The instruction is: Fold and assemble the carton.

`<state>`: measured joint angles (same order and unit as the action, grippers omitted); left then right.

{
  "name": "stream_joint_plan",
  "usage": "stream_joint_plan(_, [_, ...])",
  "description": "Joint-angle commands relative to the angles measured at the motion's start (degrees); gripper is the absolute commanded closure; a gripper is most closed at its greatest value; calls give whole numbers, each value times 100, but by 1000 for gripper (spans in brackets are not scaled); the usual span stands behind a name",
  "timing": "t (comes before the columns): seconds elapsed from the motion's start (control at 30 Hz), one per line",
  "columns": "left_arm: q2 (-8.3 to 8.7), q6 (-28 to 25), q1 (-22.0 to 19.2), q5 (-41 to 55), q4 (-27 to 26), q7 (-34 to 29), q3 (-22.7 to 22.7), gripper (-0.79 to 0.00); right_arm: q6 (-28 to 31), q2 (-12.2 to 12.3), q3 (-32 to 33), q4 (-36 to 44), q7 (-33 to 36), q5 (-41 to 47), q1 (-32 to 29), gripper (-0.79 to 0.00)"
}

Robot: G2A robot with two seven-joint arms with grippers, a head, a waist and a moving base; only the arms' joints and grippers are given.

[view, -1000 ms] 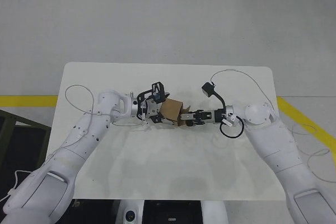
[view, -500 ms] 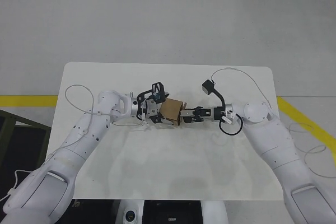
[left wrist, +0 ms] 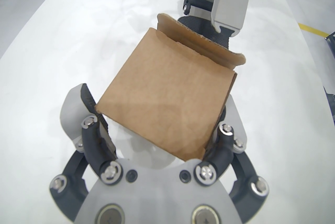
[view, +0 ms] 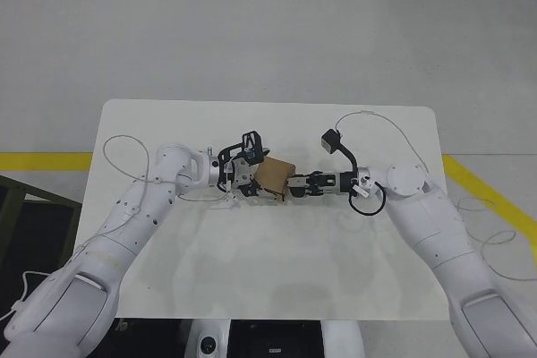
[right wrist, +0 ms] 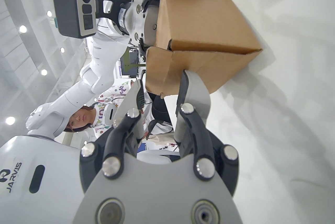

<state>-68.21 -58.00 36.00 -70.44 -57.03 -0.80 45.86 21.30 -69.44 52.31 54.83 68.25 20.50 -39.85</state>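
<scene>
Carton (view: 274, 172), brown cardboard, above white table (view: 340, 259) (one end flap bent) — clamped by left gripper (left wrist: 157, 102); right gripper (right wrist: 162, 79) — fingers spread, one against the flap.

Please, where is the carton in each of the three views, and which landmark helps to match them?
Top view: carton at the table's middle, between left hand and right hand.
Left wrist view: carton gripped in the left hand.
Right wrist view: carton just ahead of the right hand.
Shared landmark: the right hand at the carton's loose flap.
</scene>
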Motion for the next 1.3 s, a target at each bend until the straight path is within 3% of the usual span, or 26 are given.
stream_joint_plan(0.0, [4,0,2,1,-4,0,0,-785,-19,-7,-22,-29,-25,-90,34,-246])
stream_joint_plan(1.27, [40,0,-4,77,18,-27,-29,-785,-326,-16,-84,-9,-151,-924,292,-151])
